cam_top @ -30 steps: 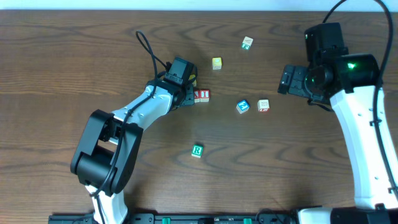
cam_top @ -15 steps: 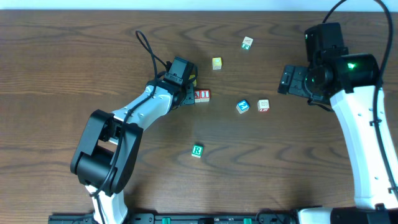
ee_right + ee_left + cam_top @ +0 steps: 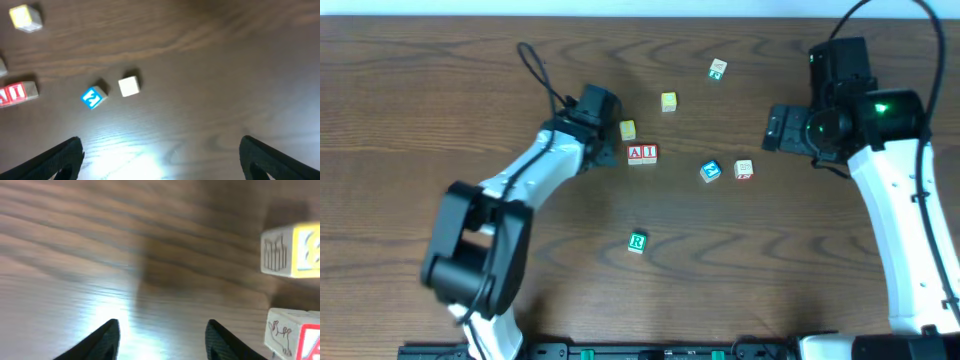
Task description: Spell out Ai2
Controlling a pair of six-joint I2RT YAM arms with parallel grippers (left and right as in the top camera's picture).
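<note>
"As the blocks lie now, how much of Ai2 is spelled?"

"Two characters of three. The red A block [image 3: 636, 153] and the red I block [image 3: 649, 153] sit touching, side by side, on the surface [image 3: 440, 80]. No block stands after the I, so the 2 is judged outstanding."

"Where is the pair relative to the left jaws?"

"Just beside them, on the side facing the right arm, and outside the gap. A yellow block [image 3: 628, 130] lies near as well, also outside the gap."

"What is the state of the left jaws?"

"They are parted and empty. The left wrist view shows only bare surface between the fingertips [image 3: 107, 340]."

"And the right jaws?"

"They are spread wide, hold nothing and hang clear of the surface."

"Which block supplies the 2?"

"The blue block, as its face shows a 2. It and a pale block [image 3: 744, 168] lie close together ahead of the right jaws, apart from them, between the two arms. The blue block would need placing against the free side of the I."
</note>
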